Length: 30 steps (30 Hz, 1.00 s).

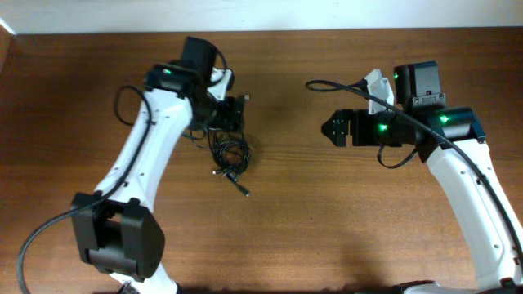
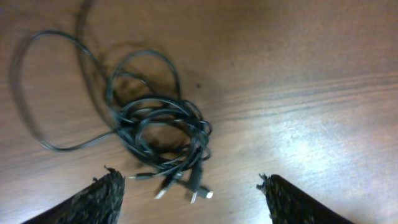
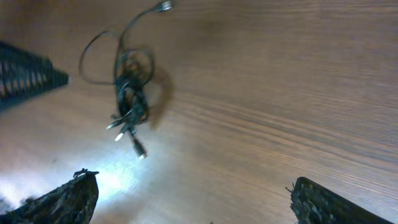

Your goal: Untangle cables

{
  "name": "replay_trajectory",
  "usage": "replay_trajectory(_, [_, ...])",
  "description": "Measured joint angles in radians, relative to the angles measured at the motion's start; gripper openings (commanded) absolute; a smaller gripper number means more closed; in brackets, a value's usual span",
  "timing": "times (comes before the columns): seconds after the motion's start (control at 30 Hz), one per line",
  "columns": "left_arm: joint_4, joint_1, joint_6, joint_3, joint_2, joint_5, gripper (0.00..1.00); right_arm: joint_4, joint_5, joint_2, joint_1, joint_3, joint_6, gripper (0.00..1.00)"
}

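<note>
The cables (image 1: pixel 229 155) lie as a bunched black tangle on the wooden table, with loose plug ends trailing toward the front. In the left wrist view the tangle (image 2: pixel 161 130) sits just ahead of my open left gripper (image 2: pixel 189 193), with small plug tips between the fingers. My left gripper (image 1: pixel 233 114) hovers just behind the tangle in the overhead view. My right gripper (image 1: pixel 337 129) is open and empty, well to the right of the cables. In the right wrist view the tangle (image 3: pixel 130 102) lies far off at upper left of the open fingers (image 3: pixel 189 199).
Bare wooden table (image 1: pixel 286 212) surrounds the tangle. A thick black arm cable (image 1: pixel 343 88) runs across the right arm. A dark ribbed part (image 3: pixel 25 78) of the other arm shows at the left edge of the right wrist view.
</note>
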Motion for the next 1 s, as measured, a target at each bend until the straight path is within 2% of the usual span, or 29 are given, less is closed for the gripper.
replay_trajectory(0.1, [0.115, -0.055, -0.170, -0.121, 0.000, -0.019, 0.74, -0.001, 0.094, 0.001, 0.000, 0.000, 0.105, 1.00])
replay_trajectory(0.23, [0.231, -0.058, -0.343, -0.248, 0.000, -0.098, 0.73, 0.000, 0.121, 0.003, 0.000, 0.000, 0.145, 1.00])
replay_trajectory(0.4, [0.331, -0.059, -0.410, -0.346, 0.000, -0.114, 0.69, 0.000, 0.124, 0.041, 0.000, 0.000, 0.150, 1.00])
replay_trajectory(0.53, [0.381, -0.084, -0.410, -0.351, 0.000, -0.119, 0.69, 0.000, 0.124, 0.058, 0.000, 0.000, 0.150, 1.00])
replay_trajectory(0.67, [0.457, -0.106, -0.397, -0.351, 0.052, -0.122, 0.63, 0.000, 0.124, 0.060, 0.000, 0.000, 0.150, 1.00])
replay_trajectory(0.73, [0.486, -0.106, -0.380, -0.351, 0.112, -0.125, 0.54, 0.000, 0.124, 0.060, 0.000, 0.000, 0.150, 1.00])
replay_trajectory(0.83, [0.493, -0.106, -0.369, -0.352, 0.147, -0.125, 0.20, 0.004, 0.124, 0.060, 0.000, 0.000, 0.150, 1.00])
replay_trajectory(0.87, [0.497, -0.106, -0.360, -0.352, 0.154, -0.125, 0.00, 0.005, 0.124, 0.060, 0.000, 0.000, 0.150, 1.00])
replay_trajectory(1.0, [0.505, -0.107, -0.359, -0.352, 0.167, -0.125, 0.00, 0.008, 0.124, 0.060, 0.000, 0.000, 0.150, 1.00])
